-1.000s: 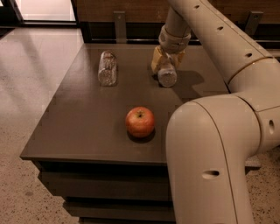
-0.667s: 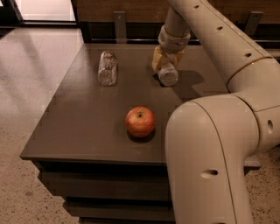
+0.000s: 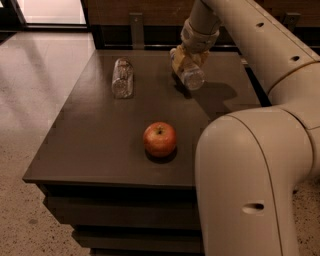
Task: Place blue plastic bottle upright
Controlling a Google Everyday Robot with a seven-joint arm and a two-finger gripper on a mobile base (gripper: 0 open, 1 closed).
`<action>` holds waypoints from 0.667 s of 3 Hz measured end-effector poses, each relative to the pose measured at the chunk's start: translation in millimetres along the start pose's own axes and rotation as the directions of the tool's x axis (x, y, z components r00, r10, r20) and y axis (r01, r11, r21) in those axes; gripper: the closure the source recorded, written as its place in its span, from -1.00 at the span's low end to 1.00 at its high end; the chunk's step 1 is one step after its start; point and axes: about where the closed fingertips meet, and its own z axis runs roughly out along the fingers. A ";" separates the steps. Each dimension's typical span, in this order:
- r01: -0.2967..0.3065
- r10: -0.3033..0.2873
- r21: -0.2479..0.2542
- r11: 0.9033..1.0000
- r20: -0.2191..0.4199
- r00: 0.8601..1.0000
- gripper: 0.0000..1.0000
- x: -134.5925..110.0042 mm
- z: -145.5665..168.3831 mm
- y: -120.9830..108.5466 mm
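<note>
Filling the right side, the big cream robot arm (image 3: 250, 175) bends up and over, then reaches down toward the far end of the dark rectangular table (image 3: 90, 130). Its yellowish two-finger gripper (image 3: 184, 62) is clamped around the clear blue plastic bottle (image 3: 193, 79), which is tilted over the table's far right, one round end facing the camera. A crinkled clear bottle (image 3: 122, 77) lies on its side off to the left, well apart. A red apple (image 3: 160, 139) sits nearer the front.

Looking down from behind the near joint of the arm (image 3: 250, 190), perhaps from the robot's head, facing across the table (image 3: 90, 150) toward the far wall (image 3: 110, 15); sitting close, catching the gripper (image 3: 187, 67) clasping the blue plastic bottle (image 3: 193, 78) at the table's far side.
</note>
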 end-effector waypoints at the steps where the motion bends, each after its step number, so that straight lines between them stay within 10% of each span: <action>1: 0.035 -0.035 -0.003 0.999 0.084 0.996 1.00 -9.7 -29.5 6.6; 2: 0.077 -0.064 -0.058 0.995 0.197 0.978 1.00 -13.3 -54.6 12.8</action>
